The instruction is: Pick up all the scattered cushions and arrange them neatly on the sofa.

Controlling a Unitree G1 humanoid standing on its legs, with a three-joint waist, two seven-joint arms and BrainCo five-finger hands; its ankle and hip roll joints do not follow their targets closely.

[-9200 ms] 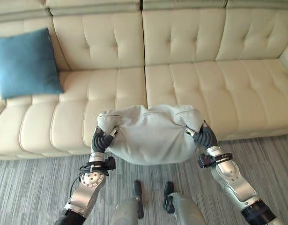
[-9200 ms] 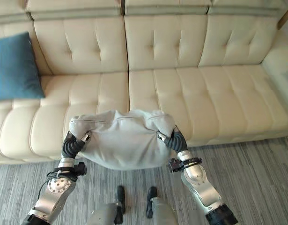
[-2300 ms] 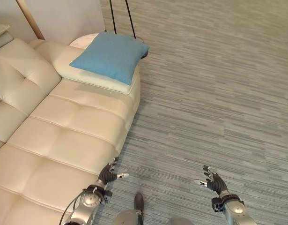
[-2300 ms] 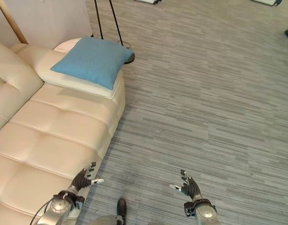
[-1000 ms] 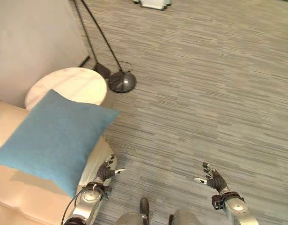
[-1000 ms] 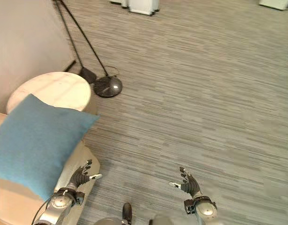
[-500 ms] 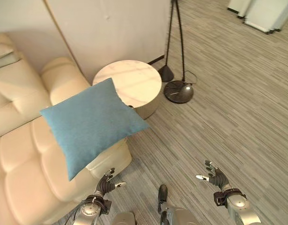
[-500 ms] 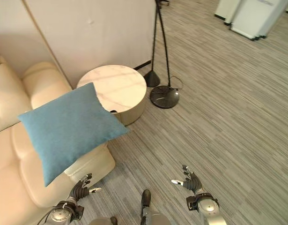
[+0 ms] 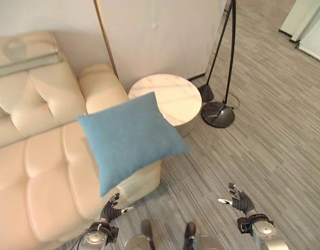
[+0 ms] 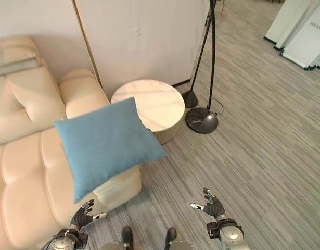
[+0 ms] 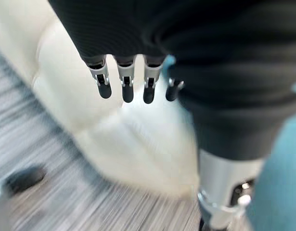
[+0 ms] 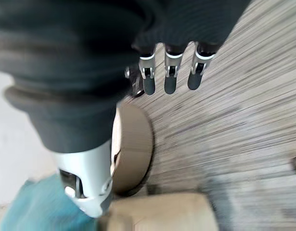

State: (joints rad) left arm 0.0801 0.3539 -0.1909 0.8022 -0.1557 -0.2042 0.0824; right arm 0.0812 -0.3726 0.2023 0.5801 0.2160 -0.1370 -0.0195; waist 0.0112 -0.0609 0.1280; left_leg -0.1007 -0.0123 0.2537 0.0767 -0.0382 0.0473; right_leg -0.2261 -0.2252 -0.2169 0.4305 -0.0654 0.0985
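Left eye view: a blue cushion (image 9: pixel 129 138) lies on the cream sofa (image 9: pixel 40 172) armrest, beside a round tabletop (image 9: pixel 169 97). Left hand (image 9: pixel 111 211) and right hand (image 9: pixel 240 200) hover low, fingers spread, empty. Wrist views: each hand's fingers (image 11: pixel 124 86) hang straight, holding nothing.

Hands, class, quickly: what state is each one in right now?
Left hand: open, holding nothing.
Right hand: open, holding nothing.

The cushion (image 9: pixel 129 137) lies on the sofa (image 9: pixel 40 156) arm. The round counter (image 9: pixel 167 96) sits just beside it at 1 o'clock. The lamp base (image 9: pixel 218 114) rests on the floor (image 9: pixel 269 156) at 3 o'clock of that.
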